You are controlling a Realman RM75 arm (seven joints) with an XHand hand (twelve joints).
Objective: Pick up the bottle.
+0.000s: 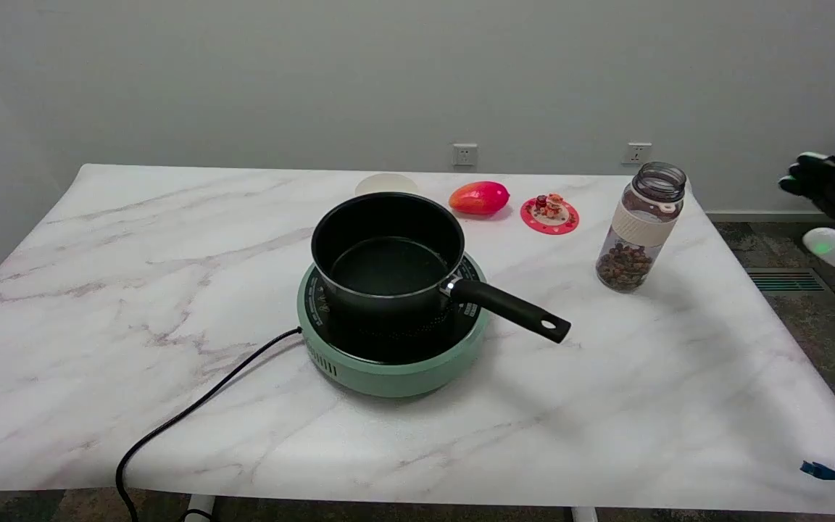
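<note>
One bottle (638, 227) stood upright near the bench's (98, 290) right edge, uncapped, brown bits inside, my right hand (834, 185) hung off the bench beyond it, holding nothing, fingers' spread unclear, one black pot (388, 257) on one green cooker (388, 362), one red fruit (479, 197), one pink coaster (549, 215).

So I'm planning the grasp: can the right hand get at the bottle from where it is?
Probably yes: the right hand hangs off the table's right edge, and nothing stands between it and the upright bottle.
</note>
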